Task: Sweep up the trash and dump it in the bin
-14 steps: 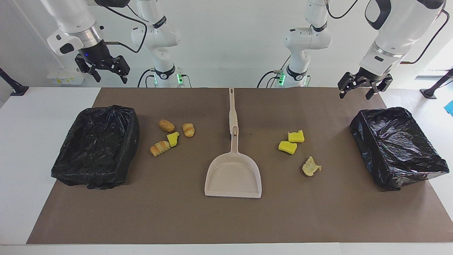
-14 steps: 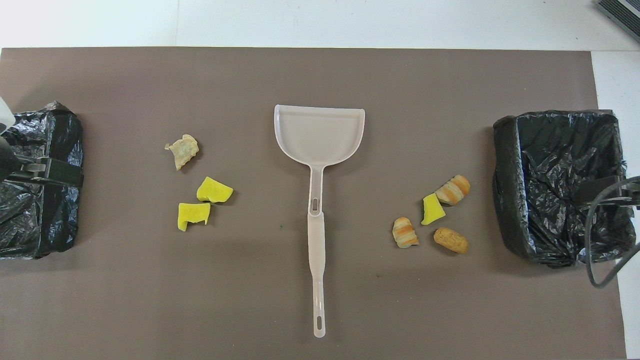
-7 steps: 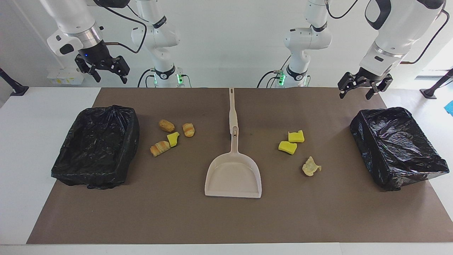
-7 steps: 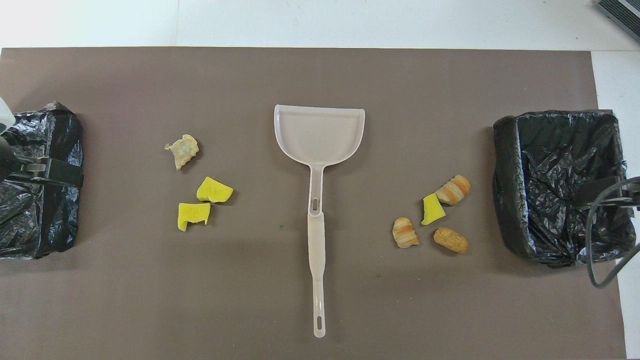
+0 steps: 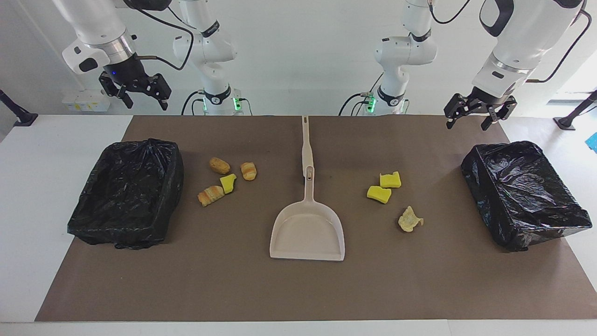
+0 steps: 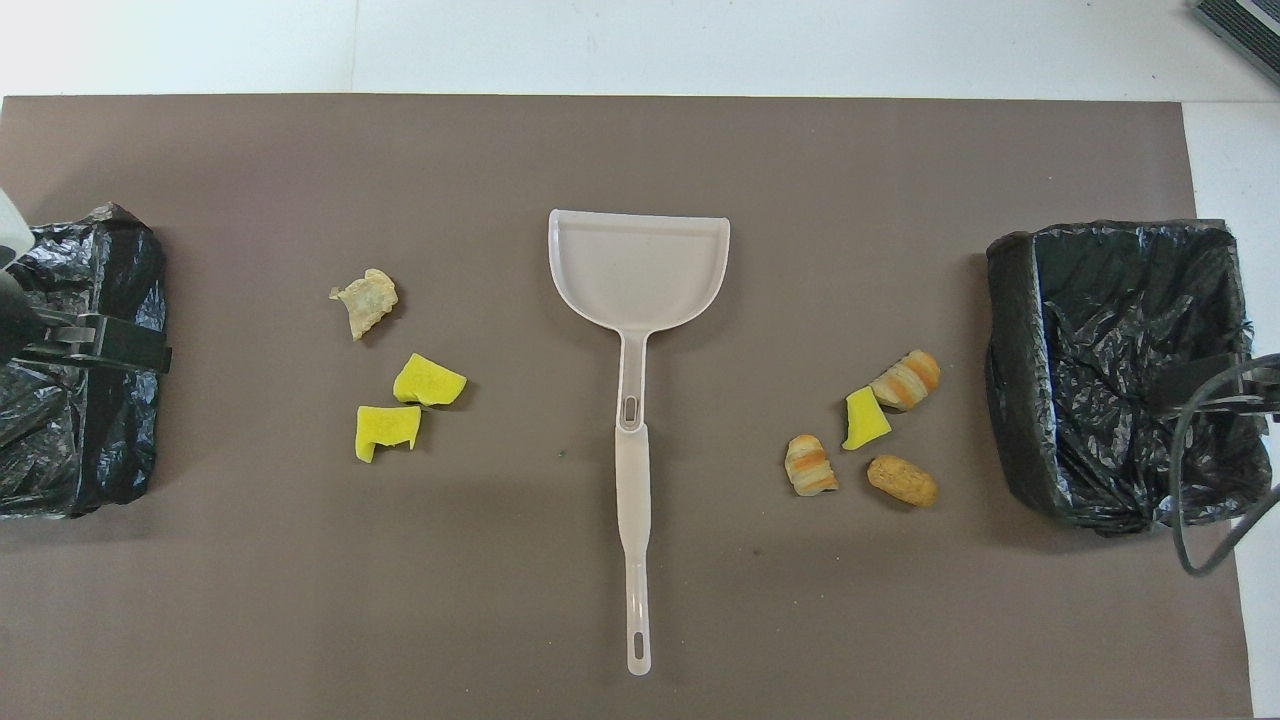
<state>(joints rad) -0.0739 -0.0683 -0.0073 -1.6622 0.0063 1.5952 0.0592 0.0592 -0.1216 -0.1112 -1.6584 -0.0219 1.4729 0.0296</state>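
Note:
The trash lies in two groups on the brown mat. Three orange-brown bread pieces (image 5: 219, 165) and a yellow sponge chunk (image 5: 228, 183) lie beside the black-bagged bin (image 5: 128, 196) at the right arm's end. Two yellow sponge chunks (image 5: 378, 194) and a pale chip (image 5: 409, 219) lie toward the second bin (image 5: 522, 191) at the left arm's end. My right gripper (image 5: 144, 101) hangs open high over the table's edge by its bin. My left gripper (image 5: 468, 122) hangs open high by the other bin. Neither holds anything.
A beige dustpan (image 5: 308, 231) lies flat at the mat's middle between the two trash groups. Its long handle (image 6: 634, 520) points toward the robots. The mat (image 6: 640, 150) is bare farther from the robots than the dustpan.
Both grippers have shifted only very slightly in the air. Trash, dustpan and bins lie where they were.

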